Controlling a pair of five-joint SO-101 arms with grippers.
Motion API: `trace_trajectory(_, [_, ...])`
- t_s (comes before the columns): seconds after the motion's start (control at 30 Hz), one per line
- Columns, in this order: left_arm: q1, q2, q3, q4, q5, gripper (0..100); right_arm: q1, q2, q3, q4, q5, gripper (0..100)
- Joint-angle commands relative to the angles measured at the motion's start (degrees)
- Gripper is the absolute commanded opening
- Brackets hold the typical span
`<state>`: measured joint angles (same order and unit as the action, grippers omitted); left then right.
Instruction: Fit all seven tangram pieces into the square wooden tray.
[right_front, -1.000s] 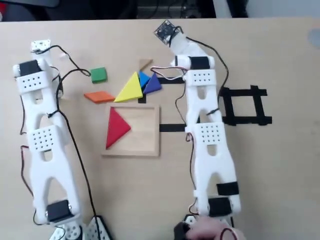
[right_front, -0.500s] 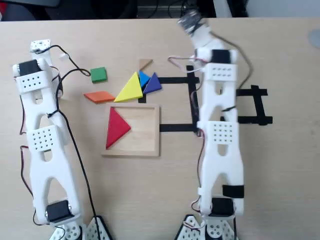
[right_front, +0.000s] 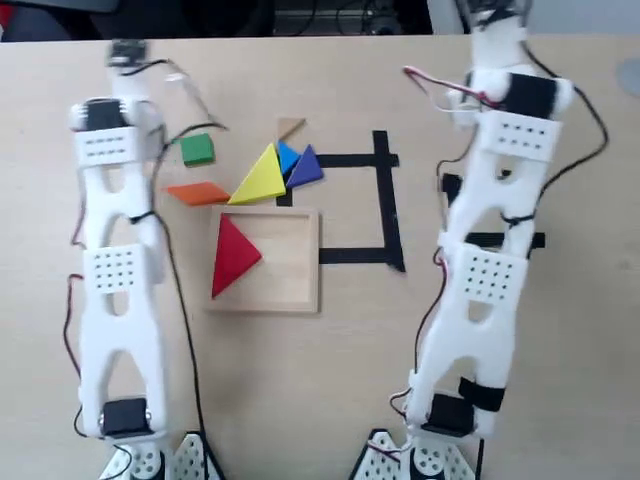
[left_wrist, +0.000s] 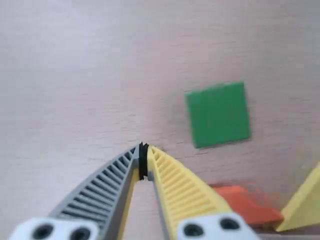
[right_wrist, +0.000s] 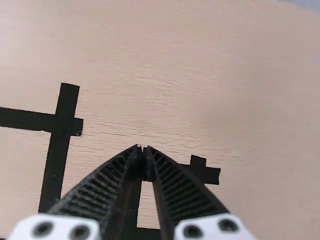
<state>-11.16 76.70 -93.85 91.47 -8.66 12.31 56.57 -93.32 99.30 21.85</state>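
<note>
The square wooden tray (right_front: 288, 268) lies mid-table and holds a red triangle (right_front: 234, 255). Behind it lie the loose pieces: a green square (right_front: 198, 150), an orange parallelogram (right_front: 198, 193), a yellow triangle (right_front: 260, 178), a light blue triangle (right_front: 288, 156), a dark blue triangle (right_front: 307, 168) and a tan triangle (right_front: 291, 127). My left gripper (left_wrist: 143, 161) is shut and empty, hovering over bare table a short way from the green square (left_wrist: 218, 114), with the orange piece (left_wrist: 246, 206) beside it. My right gripper (right_wrist: 142, 159) is shut and empty over bare table near black tape (right_wrist: 59, 135).
Black tape lines (right_front: 385, 200) mark a square outline right of the tray, with more tape under the right arm (right_front: 495, 250). The left arm (right_front: 112, 270) stretches along the table's left side. The far table edge lies just beyond both wrists.
The right arm has swung right, away from the piece cluster toward the table's right side. The left arm has shifted right, closer to the green square.
</note>
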Motion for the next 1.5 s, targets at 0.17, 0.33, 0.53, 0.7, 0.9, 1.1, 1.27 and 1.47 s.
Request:
trace_trajectory(0.17, [6.11,-7.82,-1.71,-1.58,-0.18,4,1.76,-10.59,4.53,2.2,-4.75,1.1])
trace_trajectory(0.33, [7.43,-18.2,-1.71,7.03,0.09,4,-1.05,-29.58,26.42,2.02,-4.57,1.1])
trace_trajectory(0.53, [6.55,-25.67,3.91,9.49,2.29,4,-1.93,-52.53,49.27,1.93,-4.57,1.1])
trace_trajectory(0.7, [5.32,-36.66,18.59,9.58,6.24,4,-1.58,-66.24,69.23,1.85,-4.48,1.1])
trace_trajectory(0.9, [7.16,-58.37,46.46,9.41,6.24,4,-1.58,-78.37,88.4,-2.37,-4.48,1.1])
trace_trajectory(1.1, [5.76,-72.97,69.49,9.14,5.89,4,-1.58,-89.8,105.71,-8.09,-4.48,1.1])
trace_trajectory(1.27, [5.67,-79.03,80.13,4.92,6.33,4,-1.23,-97.98,121.36,-18.81,-4.48,1.1])
trace_trajectory(1.47, [9.54,-85.19,87.87,-3.96,12.66,4,0.62,-104.31,138.24,-32.09,-4.57,1.1])
